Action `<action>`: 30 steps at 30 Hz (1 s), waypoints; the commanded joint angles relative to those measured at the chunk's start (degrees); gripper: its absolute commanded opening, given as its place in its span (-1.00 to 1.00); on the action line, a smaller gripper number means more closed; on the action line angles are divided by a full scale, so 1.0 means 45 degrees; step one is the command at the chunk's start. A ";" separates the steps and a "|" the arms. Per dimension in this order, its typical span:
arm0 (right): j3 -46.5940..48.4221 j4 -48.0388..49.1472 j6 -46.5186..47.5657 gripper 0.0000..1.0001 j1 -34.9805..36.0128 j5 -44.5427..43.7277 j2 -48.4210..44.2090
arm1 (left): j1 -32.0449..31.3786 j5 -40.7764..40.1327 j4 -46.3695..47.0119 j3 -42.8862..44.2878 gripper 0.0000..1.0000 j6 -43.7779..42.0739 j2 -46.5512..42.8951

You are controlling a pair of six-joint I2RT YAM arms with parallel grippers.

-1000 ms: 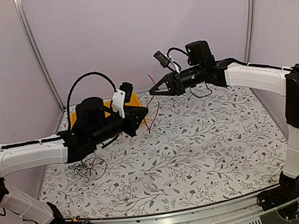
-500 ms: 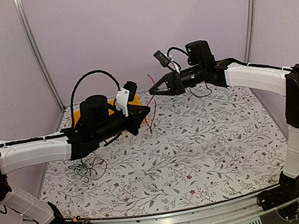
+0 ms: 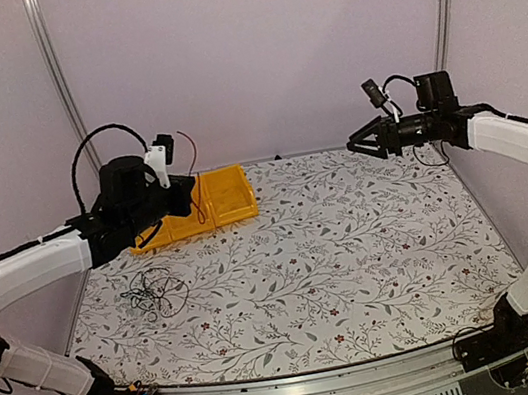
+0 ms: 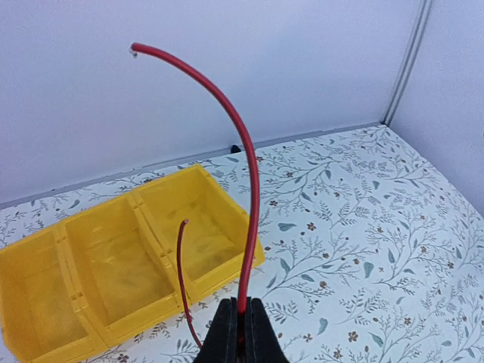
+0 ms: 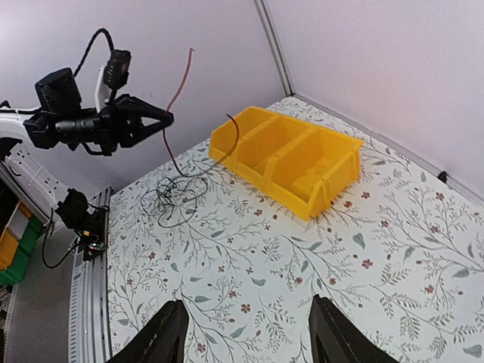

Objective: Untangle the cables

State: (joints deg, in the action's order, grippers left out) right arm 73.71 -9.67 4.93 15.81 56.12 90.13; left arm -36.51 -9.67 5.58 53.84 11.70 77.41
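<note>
Floral cloth [image 3: 353, 243] under cables [image 3: 154, 295] — walls [image 3: 249, 48] seemingly lilac.

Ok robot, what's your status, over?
Left gripper shut on red wire, held up near yellow bin. Right gripper open, empty. Black cable tangle on table. Nothing blocking.

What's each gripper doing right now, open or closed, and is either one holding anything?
Left gripper: closed, gripping the red wire.
Right gripper: open, holding nothing.
</note>
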 commanded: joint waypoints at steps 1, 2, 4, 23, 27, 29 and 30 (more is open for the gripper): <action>-0.2860 -0.0492 0.2304 0.16 -0.0722 -0.0837 -0.1194 | 0.1294 -0.1150 -0.0656 -0.0686 -1.00 0.0251 -0.0679; -0.3428 -0.0444 0.2772 0.16 -0.0799 -0.0850 -0.1418 | 0.1605 -0.1337 -0.0653 -0.0753 -1.00 0.0246 -0.0712; -0.3813 -0.0890 0.4111 0.16 -0.0888 -0.0873 -0.1852 | 0.2282 -0.1385 -0.0684 -0.0795 -1.00 0.0275 -0.0611; -0.3578 -0.1515 0.5240 0.07 -0.0893 -0.0309 -0.1796 | 0.5573 -0.0651 0.1117 0.0163 -1.00 -0.0591 0.3779; -0.3571 -0.1586 0.5357 0.06 -0.0888 -0.0293 -0.1752 | 0.5978 0.0026 0.1499 0.0265 -1.00 -0.0553 0.4490; -0.3573 -0.1581 0.5373 0.05 -0.0883 -0.0283 -0.1720 | 0.6102 0.0395 0.1747 0.0326 -1.00 -0.0560 0.4777; -0.3551 -0.1602 0.5404 0.05 -0.0888 -0.0283 -0.1701 | 0.6180 0.0594 0.1889 0.0362 -1.00 -0.0595 0.4904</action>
State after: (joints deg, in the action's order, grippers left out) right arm 57.21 -16.25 28.18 11.70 53.82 82.87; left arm -10.15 -11.20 9.93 53.41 9.89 97.38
